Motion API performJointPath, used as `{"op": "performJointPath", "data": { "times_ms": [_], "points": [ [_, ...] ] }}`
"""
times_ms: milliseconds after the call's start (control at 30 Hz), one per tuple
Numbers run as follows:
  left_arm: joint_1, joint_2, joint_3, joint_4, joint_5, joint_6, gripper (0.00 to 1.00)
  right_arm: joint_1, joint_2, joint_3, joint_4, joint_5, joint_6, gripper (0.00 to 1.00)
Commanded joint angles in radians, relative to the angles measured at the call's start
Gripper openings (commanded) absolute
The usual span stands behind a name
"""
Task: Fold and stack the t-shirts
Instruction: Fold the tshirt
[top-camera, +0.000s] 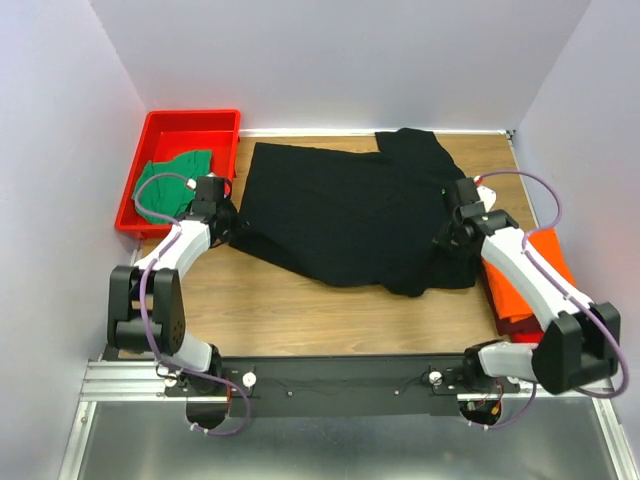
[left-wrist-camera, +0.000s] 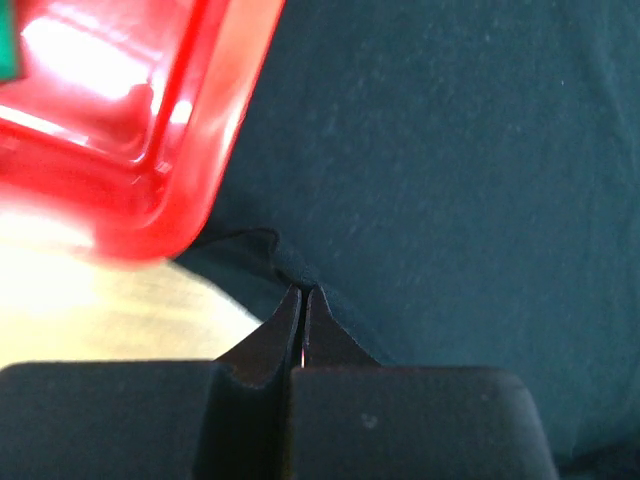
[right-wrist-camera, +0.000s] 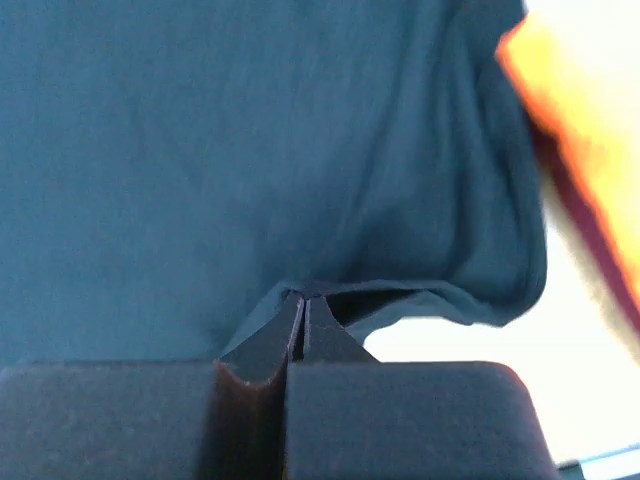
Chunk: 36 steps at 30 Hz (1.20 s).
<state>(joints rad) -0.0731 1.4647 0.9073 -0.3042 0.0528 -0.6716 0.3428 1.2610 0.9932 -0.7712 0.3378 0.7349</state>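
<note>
Top view, clock positions taken from the counter's centre.

- Black t-shirt (top-camera: 350, 215) lies spread across the middle of the counter (top-camera: 330, 320), rumpled at its 5 o'clock corner, one sleeve reaching toward 1 o'clock. It is opened out, with no fold made in it yet.
- Left end effector (left-wrist-camera: 303, 292) is closed, fingertips pinching the shirt's hem at the 9 o'clock edge, just beside the corner of the red tray (top-camera: 190, 122).
- Right end effector (right-wrist-camera: 304, 298) is likewise closed on the cloth at the 3 o'clock edge – a small ridge of fabric is drawn up between its tips.
- Orange t-shirt (top-camera: 520, 290) sits at 4 o'clock, partly hidden under the right arm. It looks like a compact, folded block, with a darker red layer showing at its near edge; I cannot tell what that layer is.
- Green t-shirt (top-camera: 170, 180) lies bunched in the tray at 10 o'clock, unfolded.

Progress, as a judgement: about one shirt of three is done. The black one is gripped at both sides, apparently ready for its first fold – then it goes onto the orange. The green one is untouched.
</note>
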Motion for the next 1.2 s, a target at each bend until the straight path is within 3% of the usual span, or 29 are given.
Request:
{"op": "performJointPath", "data": {
  "times_ms": [0,400,1167],
  "points": [
    [-0.014,0.068,0.062,0.037,-0.016,-0.019,0.0,-0.119,0.073,0.042,0.154,-0.138,-0.106,0.01],
    [-0.017,0.236,0.202,0.031,-0.033,-0.051,0.0,-0.306,0.258,0.102,0.274,-0.296,-0.124,0.01],
    [0.018,0.306,0.321,-0.053,-0.142,-0.034,0.0,-0.406,0.301,0.116,0.368,-0.348,-0.054,0.01]
  ]
}}
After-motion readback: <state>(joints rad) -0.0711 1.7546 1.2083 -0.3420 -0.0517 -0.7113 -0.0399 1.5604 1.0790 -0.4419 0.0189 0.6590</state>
